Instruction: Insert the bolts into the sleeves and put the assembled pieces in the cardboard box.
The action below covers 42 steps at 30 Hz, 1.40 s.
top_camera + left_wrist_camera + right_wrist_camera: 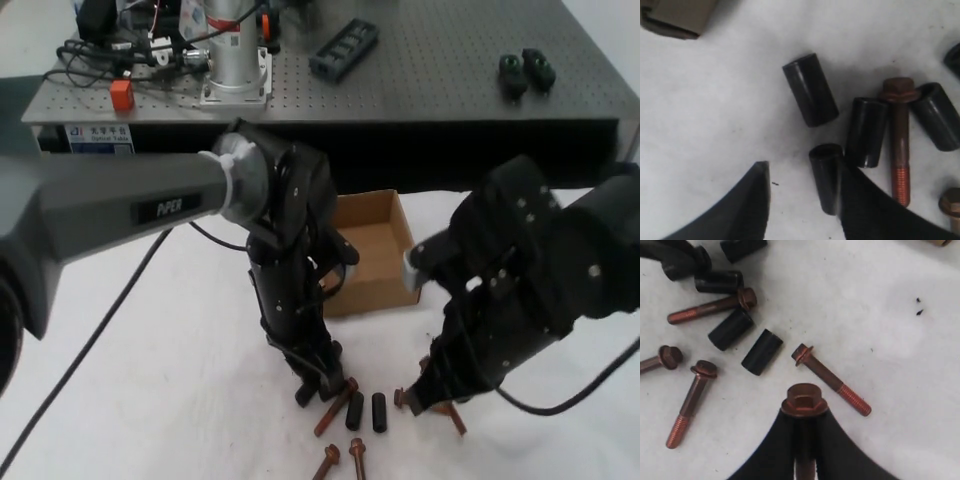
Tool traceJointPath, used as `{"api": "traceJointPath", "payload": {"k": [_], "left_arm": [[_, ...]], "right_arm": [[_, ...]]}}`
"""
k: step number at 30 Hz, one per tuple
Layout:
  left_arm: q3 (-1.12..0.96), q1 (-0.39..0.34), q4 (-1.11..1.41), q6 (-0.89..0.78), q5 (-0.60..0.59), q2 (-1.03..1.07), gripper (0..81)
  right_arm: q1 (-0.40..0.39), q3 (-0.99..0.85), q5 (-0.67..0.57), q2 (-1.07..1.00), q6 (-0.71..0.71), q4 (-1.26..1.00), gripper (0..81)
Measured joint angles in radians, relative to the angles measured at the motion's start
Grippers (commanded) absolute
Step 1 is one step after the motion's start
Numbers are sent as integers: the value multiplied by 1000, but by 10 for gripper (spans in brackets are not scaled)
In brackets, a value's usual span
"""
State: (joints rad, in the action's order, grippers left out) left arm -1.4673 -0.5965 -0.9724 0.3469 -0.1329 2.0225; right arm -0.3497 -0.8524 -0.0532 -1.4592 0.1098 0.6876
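The left claw (804,169) is released, its two dark fingers (740,210) spread wide over the white cloth (715,115). A short black cylindrical sleeve (825,176) lies between them, touching the inner face of one finger and apart from the other. Just past the fingertips lie three more black sleeves, all on their sides. A lone sleeve (810,90) lies straight ahead of the gap. A pair of sleeves (867,131) lies off to one side, with a copper-coloured metal bolt with a hexagonal flanged head (900,145) between the two, close against both. Well beyond the claw, apart from all of these, is a corner of the open brown cardboard box (675,15).

The right claw (804,415) is clenched on a second copper-coloured bolt (804,401). Its shank runs down between the fingers and its hexagonal head sticks out just past the fingertips. Close ahead of this claw a loose bolt (830,379) lies flat on the cloth. Just beside that bolt's head lies a near sleeve (761,351), with a neighbouring sleeve (731,329) next to it. Farther out from the claw lie three more loose bolts (690,402). In the high view the box sits beyond both claws.
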Motion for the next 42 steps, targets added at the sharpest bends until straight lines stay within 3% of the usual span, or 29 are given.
{"api": "traceJointPath", "payload": {"k": [7,22,24,27,28,32,36,42], "left_arm": [[0,-16,-66,-25,-32,17,315],[-12,-18,-44,-51,-48,49,308],[-19,-14,-44,-51,-44,51,246],[-32,-15,-54,-51,-44,54,38],[-36,-15,-55,-54,-44,54,1],[-35,-13,-46,-101,-49,29,7],[45,7,75,-178,-75,-131,7],[243,28,323,-254,-209,-364,7]], "right_arm": [[0,0,0,105,0,5,25],[0,0,0,107,-7,43,25],[0,0,0,107,-7,43,25],[0,0,0,107,-7,43,25],[0,0,0,107,-7,43,25],[0,0,0,107,-7,43,25],[0,8,-31,120,-10,2,25],[0,98,-165,271,-139,-272,25]]}}
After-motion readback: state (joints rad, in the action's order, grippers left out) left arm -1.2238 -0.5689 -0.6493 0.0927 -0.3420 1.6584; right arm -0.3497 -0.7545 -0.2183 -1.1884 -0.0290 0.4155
